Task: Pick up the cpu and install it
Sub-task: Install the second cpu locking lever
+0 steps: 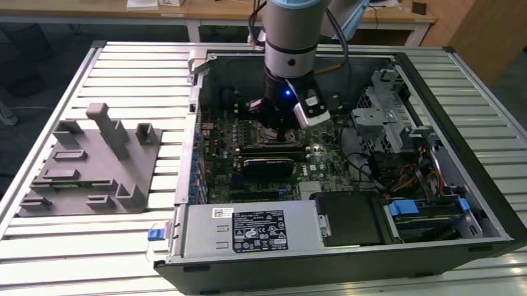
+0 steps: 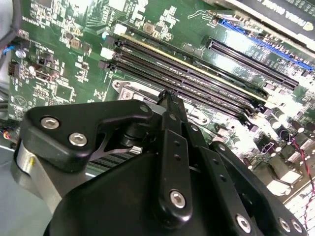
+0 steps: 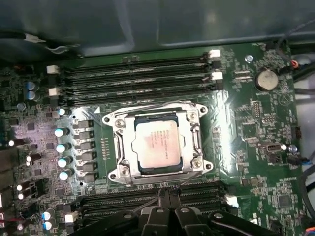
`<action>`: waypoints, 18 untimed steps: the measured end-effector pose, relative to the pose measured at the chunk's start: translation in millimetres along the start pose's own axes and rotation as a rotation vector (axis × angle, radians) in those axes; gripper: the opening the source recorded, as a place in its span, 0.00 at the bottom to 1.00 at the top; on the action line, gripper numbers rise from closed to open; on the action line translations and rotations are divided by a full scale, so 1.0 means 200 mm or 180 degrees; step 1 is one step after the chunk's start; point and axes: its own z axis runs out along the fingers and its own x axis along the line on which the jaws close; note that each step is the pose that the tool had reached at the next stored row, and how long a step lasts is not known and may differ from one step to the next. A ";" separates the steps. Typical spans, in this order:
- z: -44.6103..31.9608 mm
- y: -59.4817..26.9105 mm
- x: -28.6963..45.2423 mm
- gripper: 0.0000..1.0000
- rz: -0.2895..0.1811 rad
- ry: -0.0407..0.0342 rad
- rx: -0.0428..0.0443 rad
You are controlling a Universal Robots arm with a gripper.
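The cpu (image 3: 156,146), a small square chip with a pale silvery top, lies flat inside the metal socket frame (image 3: 119,147) on the green motherboard (image 3: 256,147). My gripper (image 3: 168,194) hangs just off one side of the socket, over a bank of black memory slots, with its black fingers drawn together and nothing between them. It does not touch the chip. In the second wrist view the gripper (image 2: 167,97) shows from behind, its tip above the board. In the exterior view the gripper (image 1: 280,132) reaches down into the open computer case (image 1: 461,203).
Memory slots (image 3: 138,78) flank the socket on two sides, and a row of capacitors (image 3: 61,147) stands beside it. Inside the case are a power supply (image 1: 247,231), a drive cage (image 1: 387,117) and cables. A grey plastic tray (image 1: 91,166) with upright posts lies on the slatted table.
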 end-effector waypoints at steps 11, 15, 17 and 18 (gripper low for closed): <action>0.007 -0.004 0.020 0.11 -0.0055 0.0096 -0.0016; 0.011 -0.006 0.020 0.11 -0.0065 0.0194 -0.0005; 0.011 -0.006 0.020 0.11 -0.0066 0.0194 -0.0004; 0.011 -0.006 0.020 0.11 -0.0066 0.0194 -0.0005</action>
